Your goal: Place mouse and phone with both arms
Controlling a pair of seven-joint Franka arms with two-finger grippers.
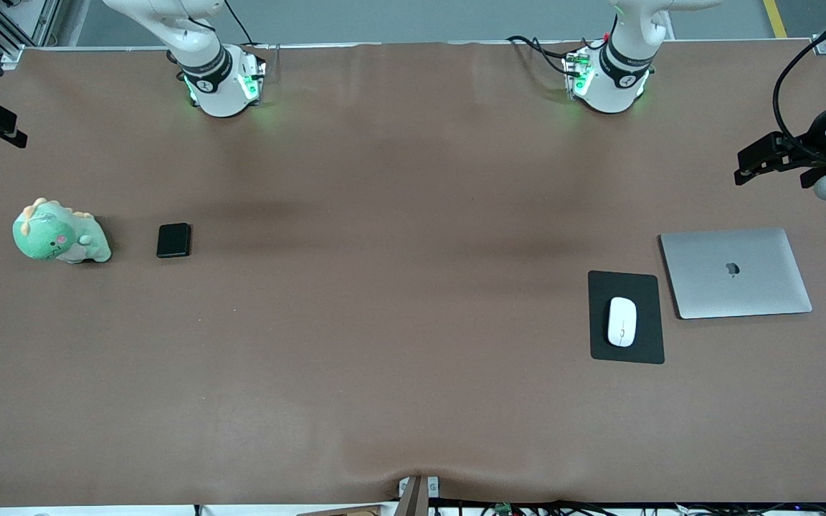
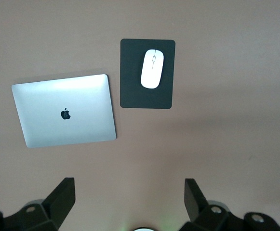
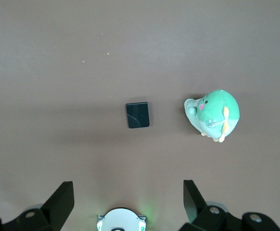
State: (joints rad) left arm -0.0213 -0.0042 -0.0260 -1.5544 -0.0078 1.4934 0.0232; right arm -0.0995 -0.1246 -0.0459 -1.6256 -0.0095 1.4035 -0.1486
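Only readable marking: dark apple logo on the lid of the closed silver rectangular laptop (image 1: 736, 272); no other writing legible. Small glossy white oval mouse (image 1: 622, 322) lies on the flat black rectangular mouse pad (image 1: 626, 351), toward the left arm's end of the brown surface (image 1: 399, 322). Its long axis runs with the pad's long side, from the robot bases toward the front camera. The thin centre line sits at the end nearer that camera, though I can't tell for certain which end is the front. Pad is just beside the laptop, with a narrow strip of surface showing between them, and reaches nearer the front camera than the laptop does. Small black rounded-corner rectangular phone (image 1: 173, 240) lies flat toward the right arm's end, long axis also running bases-to-camera, face blank. Next to it, apart and closer to the surface's end, sits a green plush dinosaur toy (image 1: 59, 235) with orange spikes. Left pincer (image 2: 130, 199) hangs high over the surface near the laptop and pad, fingers spread wide, holding nothing. Right pincer (image 3: 127, 199) hangs high over the surface near the phone and plush, also wide apart and empty. Both bases glow green.
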